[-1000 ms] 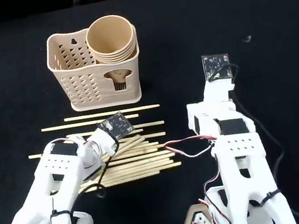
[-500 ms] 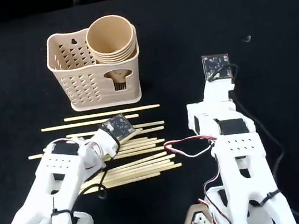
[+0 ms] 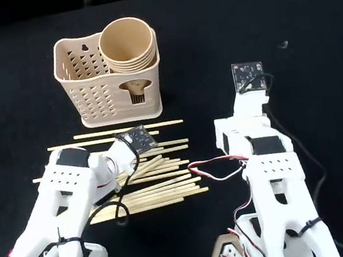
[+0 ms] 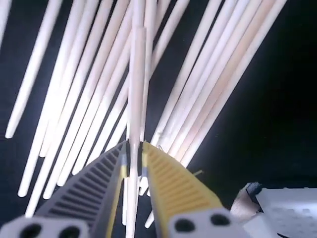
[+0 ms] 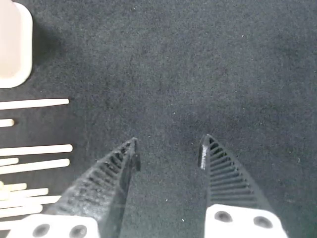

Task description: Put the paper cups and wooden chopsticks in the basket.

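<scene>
Over the black surface (image 3: 322,99), the high view shows the basket (image 3: 99,97) standing upright at the far side. The stacked paper cups (image 3: 127,41) already sit in one of its compartments. Just in front of the basket the wooden chopsticks (image 3: 161,191) lie in a loose pile. The left end effector (image 3: 136,141) hangs over the middle of the pile. The right arm stands well apart, over bare cloth.

From the left wrist view, the left end effector is clenched on a single chopstick (image 4: 136,84), which runs straight out between the jaws. Whether it is clear of the others or touching them is hard to tell.

From the right wrist view, the right end effector (image 5: 168,148) is released, jaws spread, grasping nothing, with chopstick tips nearby.

The cups look done, so the step in hand is picking up chopsticks. The next move calls for lifting this one, carrying it to the basket's free compartment, tipping it end-down and letting go.
</scene>
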Controlling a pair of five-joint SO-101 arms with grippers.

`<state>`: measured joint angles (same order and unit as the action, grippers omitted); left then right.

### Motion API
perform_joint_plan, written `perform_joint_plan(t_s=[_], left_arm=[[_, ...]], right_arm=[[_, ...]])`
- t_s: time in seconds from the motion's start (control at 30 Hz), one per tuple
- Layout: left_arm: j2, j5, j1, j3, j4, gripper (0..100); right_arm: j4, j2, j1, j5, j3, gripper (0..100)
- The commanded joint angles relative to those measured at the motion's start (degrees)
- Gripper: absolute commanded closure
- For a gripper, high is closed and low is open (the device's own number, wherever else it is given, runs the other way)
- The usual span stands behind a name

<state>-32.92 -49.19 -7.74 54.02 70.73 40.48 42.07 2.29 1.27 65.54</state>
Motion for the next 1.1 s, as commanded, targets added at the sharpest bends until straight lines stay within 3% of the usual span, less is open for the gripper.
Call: perform_joint_plan(t_s=[0.0,0.2,0.43,0.6,1.07], left_arm=[[0.3,0.1,-0.9,0.1,-3.1,96],[0.3,0.3,-1.0,7.3,-14.3,96],[-0.3,1.0,-0.9,8.4,-14.3,96],[0.0,4.8,-0.9,7.7,-14.3,87],[0.3,4.7,-0.8,8.2,-14.8,90]], right_arm=[[-1.1,1.8,1.0,0.5,-0.3,80.0],[-1.1,1.8,0.9,0.5,-0.3,80.0],[-1.1,1.8,0.7,0.5,-0.3,80.0],[-1.1,1.8,0.9,0.5,-0.3,80.0],[-1.1,1.8,1.0,0.5,-0.3,80.0]])
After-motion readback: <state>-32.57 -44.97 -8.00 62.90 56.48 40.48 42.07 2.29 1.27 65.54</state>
